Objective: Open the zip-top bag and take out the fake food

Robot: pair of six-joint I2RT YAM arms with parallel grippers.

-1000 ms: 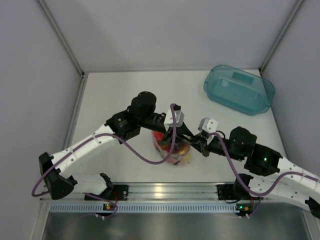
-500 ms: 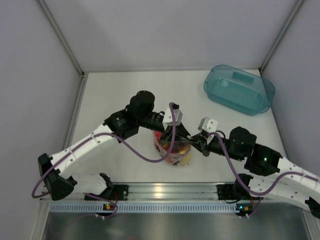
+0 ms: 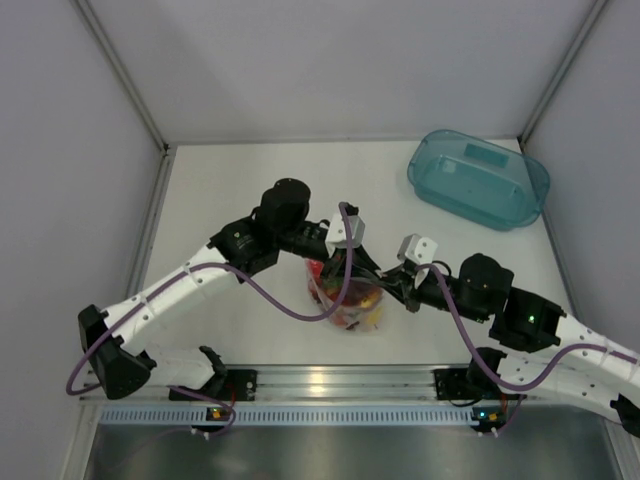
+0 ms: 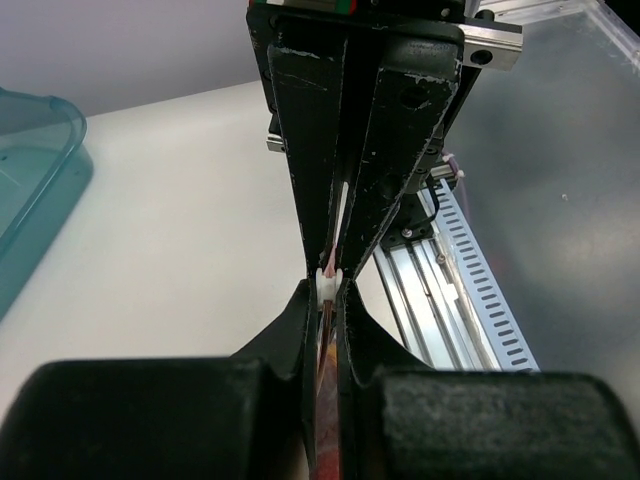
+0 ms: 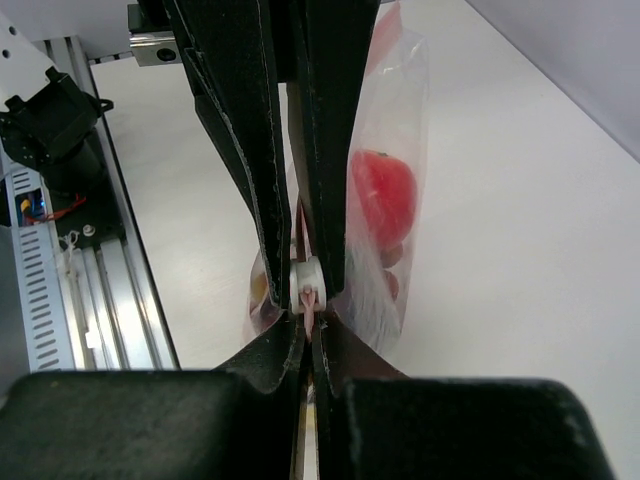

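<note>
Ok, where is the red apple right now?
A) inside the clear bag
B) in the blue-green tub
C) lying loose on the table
A: the right wrist view shows the red apple behind the clear plastic of the zip-top bag, enclosed by it.

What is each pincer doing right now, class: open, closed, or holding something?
Left pincer: closed on the zip-top bag's top edge.
Right pincer: closed on the same bag's top edge.
</note>
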